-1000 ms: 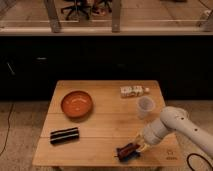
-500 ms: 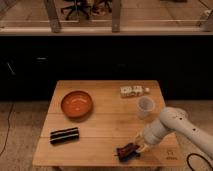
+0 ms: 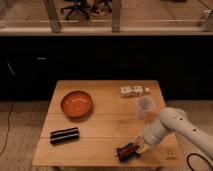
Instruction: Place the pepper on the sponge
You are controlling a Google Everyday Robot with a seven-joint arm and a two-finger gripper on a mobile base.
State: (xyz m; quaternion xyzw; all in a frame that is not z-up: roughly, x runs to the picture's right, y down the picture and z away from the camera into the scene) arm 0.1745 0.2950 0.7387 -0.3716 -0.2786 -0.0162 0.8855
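Observation:
A dark, reddish pepper (image 3: 125, 151) lies near the front edge of the wooden table (image 3: 107, 125), right of centre. My gripper (image 3: 137, 147) is right at the pepper's right end, at the tip of the white arm that comes in from the lower right. Whether it holds the pepper does not show. The blue sponge is right by the pepper; a dark flat bar lies at the front left of the table, well away from the pepper.
An orange bowl (image 3: 77, 104) sits at the left middle. A clear plastic cup (image 3: 145, 107) stands just behind my arm on the right. A small white pack (image 3: 132, 90) lies at the back right. A dark cabinet wall runs behind the table.

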